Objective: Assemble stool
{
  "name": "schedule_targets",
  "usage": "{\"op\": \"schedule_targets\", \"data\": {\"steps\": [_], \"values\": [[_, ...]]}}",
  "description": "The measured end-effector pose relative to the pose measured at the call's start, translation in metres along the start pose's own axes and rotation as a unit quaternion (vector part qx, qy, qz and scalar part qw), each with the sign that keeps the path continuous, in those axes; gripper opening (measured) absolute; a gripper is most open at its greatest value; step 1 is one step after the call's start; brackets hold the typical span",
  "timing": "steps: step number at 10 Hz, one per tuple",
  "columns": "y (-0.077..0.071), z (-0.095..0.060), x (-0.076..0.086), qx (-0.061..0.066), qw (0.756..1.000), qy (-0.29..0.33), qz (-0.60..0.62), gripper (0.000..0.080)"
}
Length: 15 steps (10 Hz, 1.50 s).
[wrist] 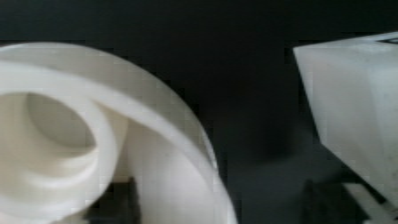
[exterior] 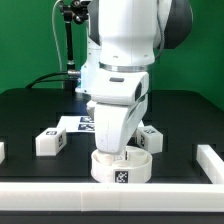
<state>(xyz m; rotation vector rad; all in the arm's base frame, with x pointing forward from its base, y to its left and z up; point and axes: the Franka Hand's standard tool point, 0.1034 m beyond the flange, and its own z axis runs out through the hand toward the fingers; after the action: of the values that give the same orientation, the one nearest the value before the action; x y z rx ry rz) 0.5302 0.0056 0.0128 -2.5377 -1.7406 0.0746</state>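
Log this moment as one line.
claw: low over seat, state unclear | seat: no legs seen fitted | legs: two loose, flanking seat

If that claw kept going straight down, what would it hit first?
Probably the round seat directly under the gripper; the wrist view shows its rim very close, though the exact gap is unclear.

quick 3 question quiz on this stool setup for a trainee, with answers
1. True or false: the seat lies under the arm, close to the front rail.
2. What lies on the table to the exterior view's left of the seat? A) a leg B) a screwdriver C) a cup
3. Short answer: what shape is the seat, going by the wrist view?

Key: 1 true; 2 A; 3 a round dish with a raised rim.
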Motion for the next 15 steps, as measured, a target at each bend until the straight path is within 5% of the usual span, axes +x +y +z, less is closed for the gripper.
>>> {"op": "schedule_targets", "data": {"steps": [1,3,5,10,15], "values": [[0.0,0.0,0.0,0.0,1.0,0.0,0.0,0.0392],[0.0,0.0,0.0,0.0,1.0,0.0,0.0,0.0082],[0.001,-0.001,0.0,-0.002,1.0,0.001,0.0,0.0034],[0.003,-0.002,0.003,-0.003,1.0,0.0,-0.004,0.0034],[0.006,-0.001,0.072,-0.014,1.0,0.011,-0.003,0.0034]]}}
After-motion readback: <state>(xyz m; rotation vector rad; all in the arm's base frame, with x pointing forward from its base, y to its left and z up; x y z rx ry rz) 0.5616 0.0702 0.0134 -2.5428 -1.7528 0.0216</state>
